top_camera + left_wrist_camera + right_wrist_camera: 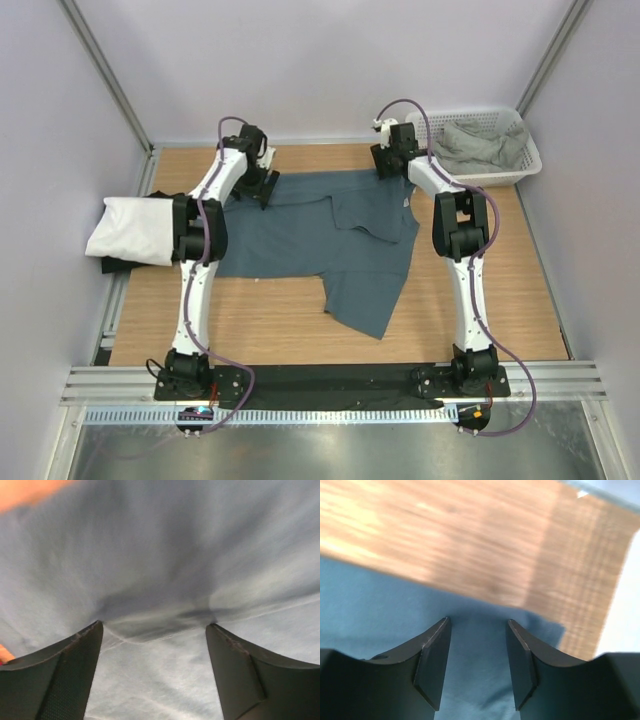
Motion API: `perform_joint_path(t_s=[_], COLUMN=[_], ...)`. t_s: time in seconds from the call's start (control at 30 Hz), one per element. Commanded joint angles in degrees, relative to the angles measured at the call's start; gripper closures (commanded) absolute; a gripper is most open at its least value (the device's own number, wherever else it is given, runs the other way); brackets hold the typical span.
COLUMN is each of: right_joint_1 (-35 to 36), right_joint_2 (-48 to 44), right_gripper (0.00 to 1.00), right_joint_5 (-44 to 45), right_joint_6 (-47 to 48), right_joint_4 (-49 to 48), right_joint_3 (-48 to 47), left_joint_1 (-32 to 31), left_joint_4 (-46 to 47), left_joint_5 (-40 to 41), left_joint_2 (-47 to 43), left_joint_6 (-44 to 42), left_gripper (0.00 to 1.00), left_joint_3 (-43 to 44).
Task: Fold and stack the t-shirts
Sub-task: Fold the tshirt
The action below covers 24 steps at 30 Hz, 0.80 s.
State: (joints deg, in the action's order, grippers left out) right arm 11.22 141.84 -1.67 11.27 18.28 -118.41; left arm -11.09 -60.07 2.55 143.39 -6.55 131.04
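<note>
A: Wooden tabletop point(300, 330), nearest: the slate-blue soft cloth t-shirt point(330, 250) lies spread across its middle. Claws?

B: The left gripper point(155, 626) and right gripper point(479, 622) stand released at its far hem. A shallow pinch might slip off. Only the overhead view shows the folded white cloth t-shirt point(135, 228) at the left.

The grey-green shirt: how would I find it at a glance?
Look at the wooden table's far right corner, where a white mesh basket stands. The grey-green shirt lies crumpled inside it, the only shirt kept in a container.
</note>
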Motion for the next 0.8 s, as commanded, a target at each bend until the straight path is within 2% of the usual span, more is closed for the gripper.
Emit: perform_joint_path(t_s=[0.0, 0.13, 0.2, 0.37, 0.47, 0.5, 0.57, 0.67, 0.7, 0.77], right_joint_1=[-0.50, -0.94, -0.94, -0.76, -0.50, -0.24, 0.55, 2.04, 2.48, 4.15], right_joint_2=[-0.07, -3.75, -7.17, -26.12, -36.26, -38.46, -45.03, -52.51, -54.11, -57.36], right_gripper=[0.45, 0.44, 0.44, 0.41, 0.41, 0.41, 0.41, 0.41, 0.41, 0.40], right_joint_5=[4.39, 3.17, -0.42, -9.91, -16.86, -18.87, -19.25, -18.89, -18.81, -18.19], right_joint_6=[2.79, 1.83, 1.30, 4.80, 11.21, 12.80, 17.18, 19.75, 20.37, 21.42], right_joint_4=[-3.34, -2.38, -1.24, 0.00, 1.23, 1.49, 2.54, 4.12, 4.48, 4.74], right_joint_3=[-4.72, -5.08, -4.47, 6.94, 17.13, 22.99, 28.56, 40.32, 42.62, 47.28], left_joint_1=[-1.91, -2.09, -2.09, -0.60, -0.68, -0.60, -0.16, 1.07, 1.33, 1.78], left_joint_4=[4.43, 4.53, 5.31, 13.99, 14.46, 14.37, 12.36, 12.61, 13.05, 14.72], left_joint_5=[4.65, 4.40, 5.45, 7.38, 5.46, 5.28, 4.31, 3.51, 3.95, 4.83], left_joint_2=[-3.01, -8.64, -12.33, -29.64, -35.36, -36.42, -40.37, -47.92, -49.68, -55.29], left_joint_6=[-0.75, 0.91, 1.45, 3.39, -5.72, -7.06, -9.96, -10.95, -9.38, -7.09], left_gripper=[0.15, 0.05, 0.01, 0.00, 0.00, 0.00, 0.00, 0.02, 0.07, 0.10], left_joint_3=[3.43, 5.36, 4.93, -1.48, -4.12, -6.48, -10.44, -23.34, -30.51, -37.67])
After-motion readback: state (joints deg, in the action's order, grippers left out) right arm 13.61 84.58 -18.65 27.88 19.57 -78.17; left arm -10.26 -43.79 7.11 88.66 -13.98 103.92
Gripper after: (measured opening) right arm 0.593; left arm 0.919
